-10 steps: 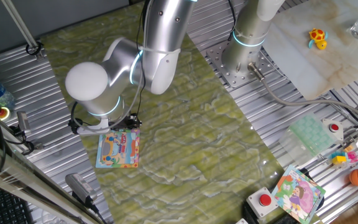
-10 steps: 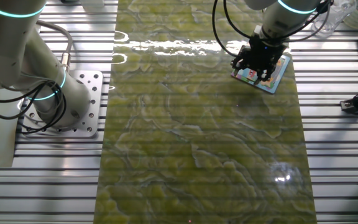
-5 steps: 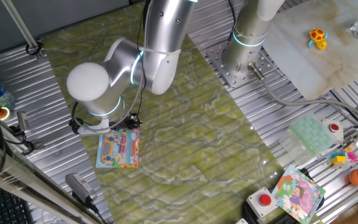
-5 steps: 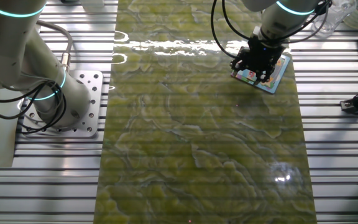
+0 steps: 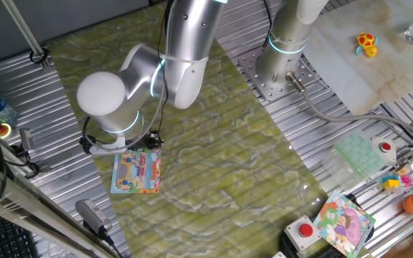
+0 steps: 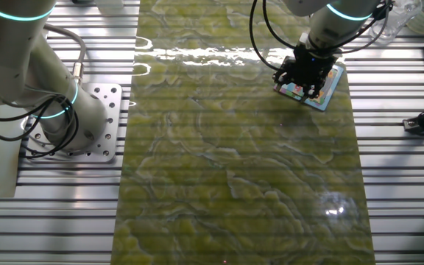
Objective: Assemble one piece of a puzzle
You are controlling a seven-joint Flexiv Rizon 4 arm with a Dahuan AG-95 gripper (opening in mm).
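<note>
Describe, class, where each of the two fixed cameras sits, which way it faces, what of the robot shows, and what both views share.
One fixed view: high up, looking down across the green marbled mat; the arm's white wrist partly hides the gripper.
The other fixed view: high on the opposite side, looking down the mat; the black gripper hangs over the blue-bordered cartoon puzzle.
Shared: mat, arm, puzzle.

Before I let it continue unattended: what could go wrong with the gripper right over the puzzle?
The gripper sits low over the puzzle, hiding the piece, so seating can't be checked. The board lies loose on the green mat; a sideways push might slide it. It is also near the mat's edge, beside the metal slats.
</note>
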